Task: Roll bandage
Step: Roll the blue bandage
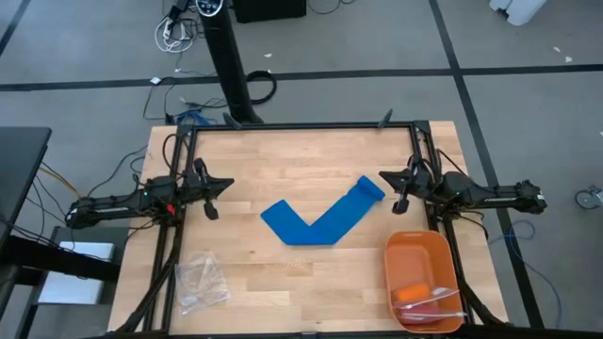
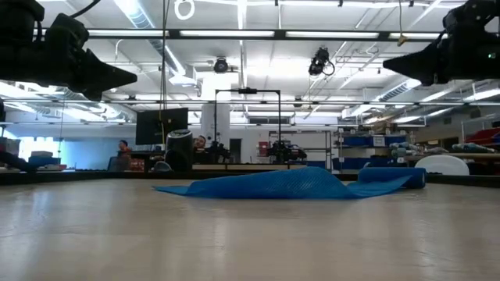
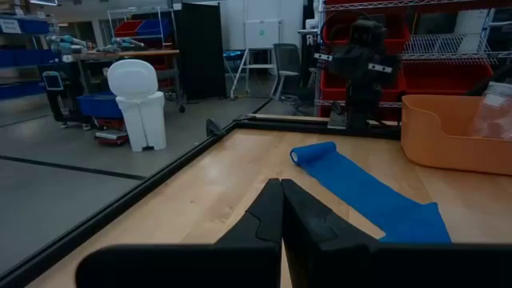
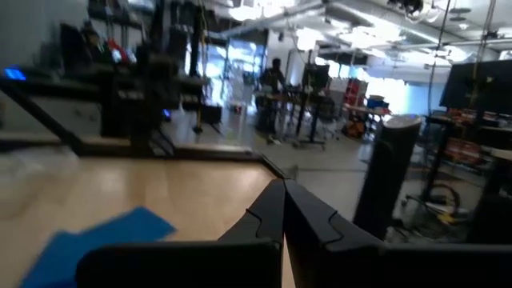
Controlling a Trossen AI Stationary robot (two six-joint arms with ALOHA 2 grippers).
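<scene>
The blue bandage (image 1: 320, 222) lies flat on the wooden table, bent into a V near the middle. Its right end (image 1: 373, 187) is curled into a small roll, which the left wrist view shows as the bandage's rolled end (image 3: 310, 153). My left gripper (image 1: 229, 183) hovers shut at the table's left side, well clear of the bandage. My right gripper (image 1: 382, 176) hovers shut at the right, high above and beside the rolled end, touching nothing. In the low view both grippers (image 2: 133, 76) (image 2: 387, 61) hang high above the bandage (image 2: 297, 183).
An orange tray (image 1: 422, 278) holding a few small items stands at the near right corner. A clear plastic bag (image 1: 200, 281) lies at the near left. A black frame rail (image 1: 301, 126) runs along the far edge.
</scene>
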